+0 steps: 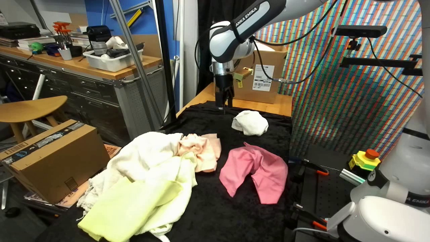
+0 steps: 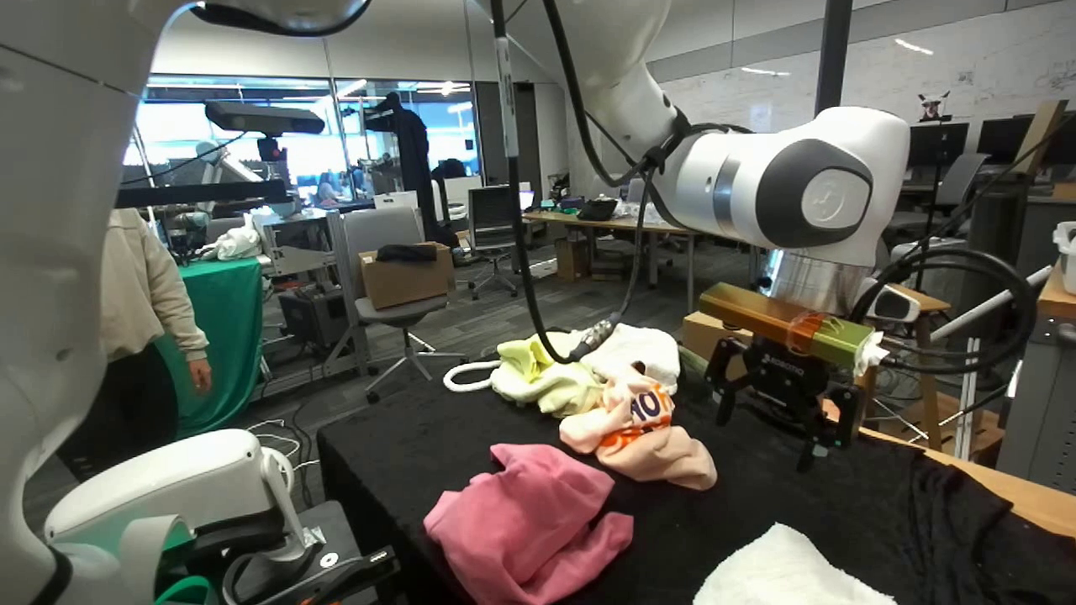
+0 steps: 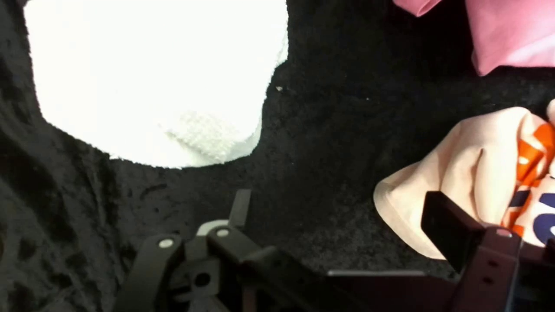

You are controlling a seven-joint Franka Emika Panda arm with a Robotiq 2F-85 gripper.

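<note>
The gripper [image 3: 340, 210] hangs with fingers spread, holding nothing. In the wrist view the white cloth [image 3: 151, 82] lies at ten o'clock from it, the peach cloth [image 3: 468, 160] between two and three (the pink cloth [image 3: 514, 39] farther off, toward half past one). Gripping appears not yet done.

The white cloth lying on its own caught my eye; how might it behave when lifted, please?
The white cloth is probably floppy, as it lies in a rumpled heap. It seems unlikely to be slippery, since it looks fuzzy in the wrist view. Rolling seems unlikely too, given its slumped, uneven shape.
</note>
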